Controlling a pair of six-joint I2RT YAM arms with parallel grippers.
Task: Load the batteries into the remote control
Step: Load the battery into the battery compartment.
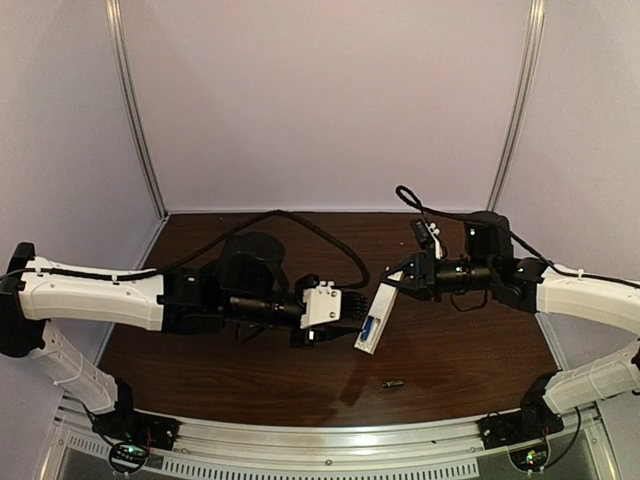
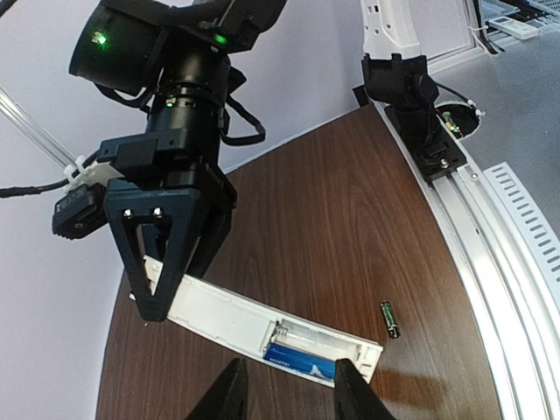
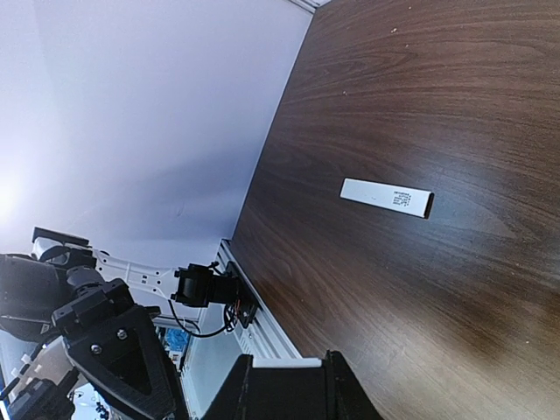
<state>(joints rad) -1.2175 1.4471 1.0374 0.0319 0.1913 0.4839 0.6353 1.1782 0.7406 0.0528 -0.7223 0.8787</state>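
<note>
— One brown table [image 1: 250, 385] fills the lower half of the top view. What is over it?
— At centre frame the right gripper [image 1: 394, 287] is clamped on the upper end of the remote control [image 1: 376, 318], holding it slanted clear of the wood. The left gripper [image 2: 293, 394] stands part open at the remote's lower end; I see nothing in its grip.
— And the small things?
— White cover strip [image 3: 387, 198] lies flat, centre of the right wrist view. One blue battery [image 2: 297, 359] sits in the remote; a loose battery [image 1: 392, 384] lies on the table below the remote.
</note>
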